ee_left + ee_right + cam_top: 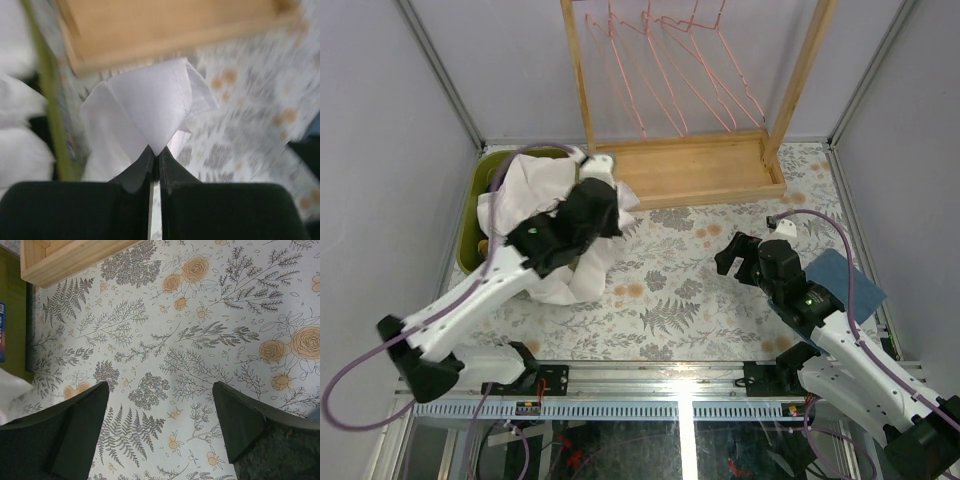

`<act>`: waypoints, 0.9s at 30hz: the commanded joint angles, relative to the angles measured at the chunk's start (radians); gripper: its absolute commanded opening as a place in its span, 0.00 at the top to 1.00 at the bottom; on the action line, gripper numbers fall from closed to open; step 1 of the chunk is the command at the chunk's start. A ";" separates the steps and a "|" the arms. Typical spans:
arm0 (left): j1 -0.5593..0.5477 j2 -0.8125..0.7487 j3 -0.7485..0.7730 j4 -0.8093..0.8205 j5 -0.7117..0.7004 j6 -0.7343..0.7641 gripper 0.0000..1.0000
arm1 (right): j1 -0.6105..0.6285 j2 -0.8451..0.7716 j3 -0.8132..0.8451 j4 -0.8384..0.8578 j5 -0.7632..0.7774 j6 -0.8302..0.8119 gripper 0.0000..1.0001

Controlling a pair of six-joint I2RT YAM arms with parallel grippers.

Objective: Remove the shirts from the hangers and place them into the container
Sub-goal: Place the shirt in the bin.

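A white shirt [545, 195] lies heaped over the olive-green container [480, 205] and spills onto the table in front of it. My left gripper [603, 200] is shut on a fold of that shirt [150, 100], and the cloth fans out from the pinched fingertips [156, 152]. The container's green rim [47, 90] runs along the left of the left wrist view. Several bare pink hangers [665, 70] hang on the wooden rack. My right gripper [735, 255] hovers open over the floral table with nothing between its fingers [160, 410].
The rack's wooden base tray [700, 165] sits just right of the container and close beyond the held cloth [165, 25]. A folded blue cloth [845, 275] lies at the right edge. Grey walls enclose the table.
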 commanded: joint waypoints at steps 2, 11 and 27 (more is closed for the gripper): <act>0.038 -0.126 0.156 -0.050 -0.277 0.163 1.00 | 0.005 -0.005 0.009 0.041 0.026 0.009 0.08; 0.562 -0.083 0.336 0.035 -0.126 0.272 1.00 | 0.005 -0.001 0.015 0.024 0.027 0.012 0.08; 0.917 0.188 0.001 0.107 0.151 -0.038 0.99 | 0.004 -0.004 0.015 0.005 0.029 -0.010 0.07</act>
